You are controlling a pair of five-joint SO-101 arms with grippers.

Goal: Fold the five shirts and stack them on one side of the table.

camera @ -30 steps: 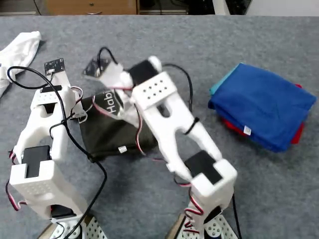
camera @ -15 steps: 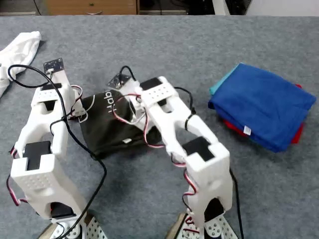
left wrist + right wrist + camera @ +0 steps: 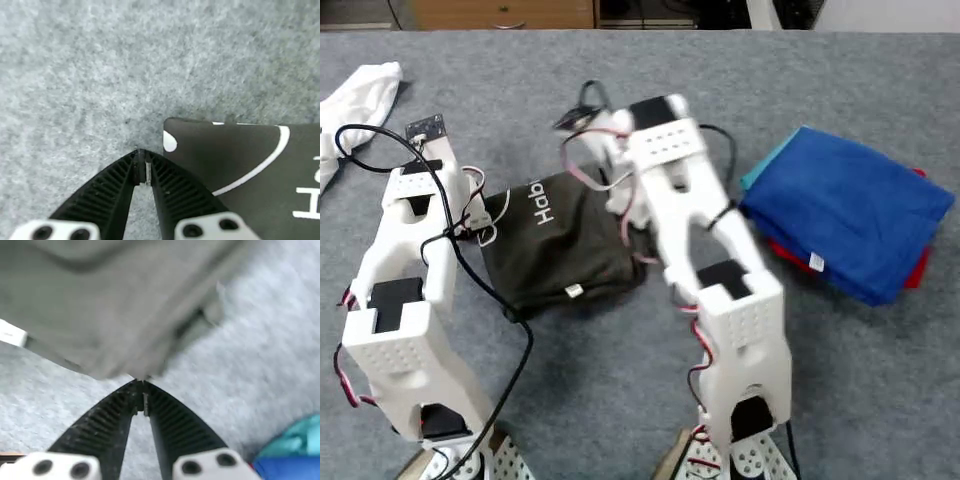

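Note:
A folded dark shirt [image 3: 555, 250] with white print lies on the grey table between the two arms. My left gripper [image 3: 141, 156] is shut with nothing in it, its tips on the carpet just beside the dark shirt's corner [image 3: 220, 155]. In the high view the left gripper [image 3: 477, 216] sits at the shirt's left edge. My right gripper [image 3: 140, 390] is shut, its tips at the edge of the dark shirt [image 3: 115, 300]. The right arm [image 3: 665, 150] stands over the shirt's right side. A stack of folded shirts [image 3: 845, 210], blue on top, lies at the right.
A white shirt [image 3: 360, 100] lies crumpled at the far left edge. Black cables [image 3: 470, 285] run from the left arm across the shirt's near left side. A teal corner of the stack [image 3: 300, 440] shows in the right wrist view. Wooden furniture [image 3: 500, 14] borders the far side.
The right arm has swung from over the dark shirt's left part to its right side. Most of the shirt is now in view. The left arm has barely moved.

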